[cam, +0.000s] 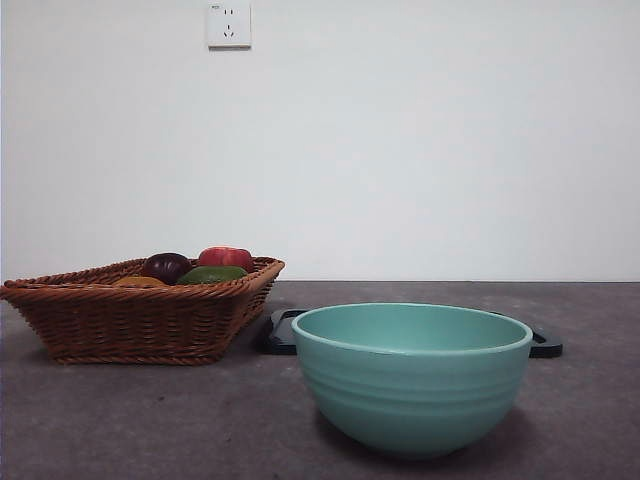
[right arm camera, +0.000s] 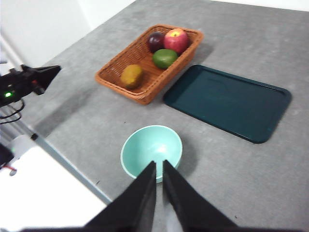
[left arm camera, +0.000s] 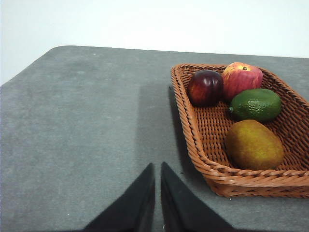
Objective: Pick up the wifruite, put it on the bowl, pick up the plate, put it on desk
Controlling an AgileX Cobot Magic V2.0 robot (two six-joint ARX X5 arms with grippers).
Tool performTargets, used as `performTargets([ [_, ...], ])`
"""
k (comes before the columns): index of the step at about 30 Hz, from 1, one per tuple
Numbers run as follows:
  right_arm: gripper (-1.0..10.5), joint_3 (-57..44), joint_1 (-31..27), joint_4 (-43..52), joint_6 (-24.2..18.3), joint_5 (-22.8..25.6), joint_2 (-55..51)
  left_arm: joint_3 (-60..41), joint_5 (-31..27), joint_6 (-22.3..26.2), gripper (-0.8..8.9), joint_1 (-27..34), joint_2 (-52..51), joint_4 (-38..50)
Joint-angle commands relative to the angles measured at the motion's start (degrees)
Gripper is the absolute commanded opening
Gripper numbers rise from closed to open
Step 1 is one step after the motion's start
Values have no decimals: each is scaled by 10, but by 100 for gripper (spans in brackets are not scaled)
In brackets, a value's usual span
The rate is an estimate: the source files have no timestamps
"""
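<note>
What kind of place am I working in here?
Probably a lab or test bench, not a kitchen: a bare grey desk against a plain white wall with one power socket, and staged props, a wicker basket of fruit and a mint-green bowl.

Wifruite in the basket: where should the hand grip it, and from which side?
Judging by its pose, grip the wifruite across its short middle, coming from above. It lies on its side in the wicker basket, long axis flat, near one end. The green fruit sits beside it and the basket wall is close, so a sideways approach looks blocked. The left hand is nearest, shut, over the desk.
</note>
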Motion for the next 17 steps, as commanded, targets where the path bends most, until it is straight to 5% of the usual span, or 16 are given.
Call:
performTargets([
  [1,18,-11,-39,14,-25,1,-8,-12,2,3,19,1,-1,-3],
  [2,18,-28,-62,32,-67,16,-16,-12,2,3,19,1,-1,-3],
  [7,18,-187,-153,227,-127,71,-86,-12,2,3,19,1,-1,-3],
  [13,18,-404,-250,474,-125,75,-159,-12,2,3,19,1,-1,-3],
  [17,18,-494,-310,553,-124,75,-188,-12,2,3,19,1,-1,-3],
])
